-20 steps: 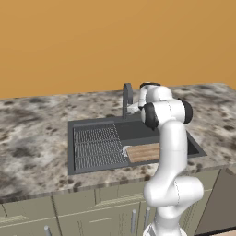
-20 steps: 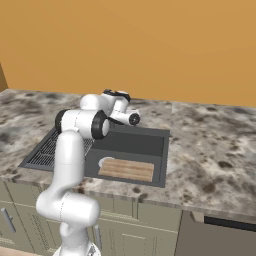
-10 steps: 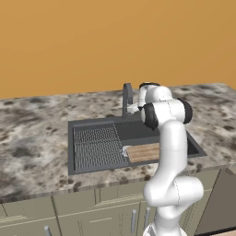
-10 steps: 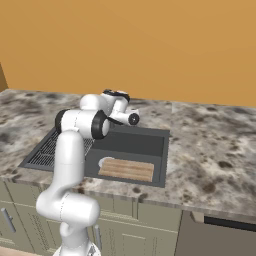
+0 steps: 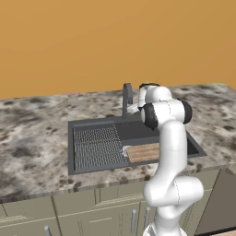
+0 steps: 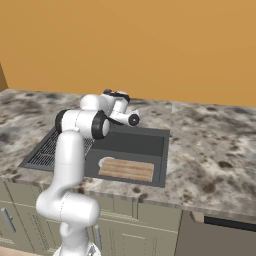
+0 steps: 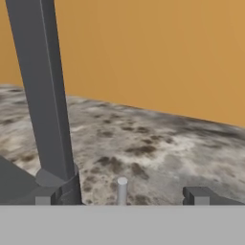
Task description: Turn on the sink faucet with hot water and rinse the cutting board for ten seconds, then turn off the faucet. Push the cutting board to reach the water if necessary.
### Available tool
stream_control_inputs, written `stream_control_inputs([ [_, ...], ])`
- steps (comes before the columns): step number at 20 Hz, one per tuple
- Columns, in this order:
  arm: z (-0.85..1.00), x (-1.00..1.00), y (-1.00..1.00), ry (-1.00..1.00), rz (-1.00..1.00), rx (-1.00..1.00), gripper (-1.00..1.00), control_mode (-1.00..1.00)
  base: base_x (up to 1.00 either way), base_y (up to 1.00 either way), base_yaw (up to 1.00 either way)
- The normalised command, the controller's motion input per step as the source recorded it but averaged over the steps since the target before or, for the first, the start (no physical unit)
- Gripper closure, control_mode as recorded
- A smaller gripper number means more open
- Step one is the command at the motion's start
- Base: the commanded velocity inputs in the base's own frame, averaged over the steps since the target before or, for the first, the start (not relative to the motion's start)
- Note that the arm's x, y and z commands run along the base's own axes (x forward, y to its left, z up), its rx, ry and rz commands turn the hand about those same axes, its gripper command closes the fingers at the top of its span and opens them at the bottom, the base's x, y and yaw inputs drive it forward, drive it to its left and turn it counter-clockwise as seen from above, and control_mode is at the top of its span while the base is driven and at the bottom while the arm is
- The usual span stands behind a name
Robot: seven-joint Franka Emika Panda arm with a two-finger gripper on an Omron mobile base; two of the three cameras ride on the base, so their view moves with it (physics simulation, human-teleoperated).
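Note:
The dark grey sink (image 5: 94,123) is set into the stone counter, with the light-brown cutting board (image 5: 144,151) lying flat at the front of its basin (image 6: 140,142). The board (image 6: 126,169) is dry and no water runs. The dark faucet (image 5: 126,98) rises behind the basin. My gripper (image 5: 133,109) sits low beside the faucet's base, pointing toward the wall. Up close, the faucet column (image 7: 42,95) stands at left, and a small light-grey lever pin (image 7: 122,188) stands upright between my spread fingertips (image 7: 196,195). My gripper (image 7: 122,198) is open and holds nothing.
The ribbed drainboard (image 5: 94,145) fills the sink's left part. Mottled stone counter (image 5: 32,138) runs on both sides, and the orange wall (image 7: 158,52) is close behind the faucet. Cabinet fronts (image 6: 150,227) lie below the counter edge.

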Motion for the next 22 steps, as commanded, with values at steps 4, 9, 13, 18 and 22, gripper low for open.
stream_control_inputs([
  [4, -0.04, 0.03, 0.00, 0.00, 0.00, 0.00, -1.00, -1.00, 0.00, 0.00, 0.00],
  [9, 0.00, 0.06, 0.00, 0.00, 0.00, 0.00, -1.00, -1.00, 0.00, 0.00, 0.00],
  [13, 0.00, 0.08, 0.00, 0.00, 0.00, 0.00, -1.00, -1.00, 0.00, 0.00, 0.00],
  [18, 0.00, 0.08, 0.00, 0.00, 0.00, 0.00, -1.00, -1.00, 0.00, 0.00, 0.00],
  [22, 0.00, 0.03, 0.00, 0.00, 0.00, 0.00, -1.00, -1.00, 0.00, 0.00, 0.00],
])
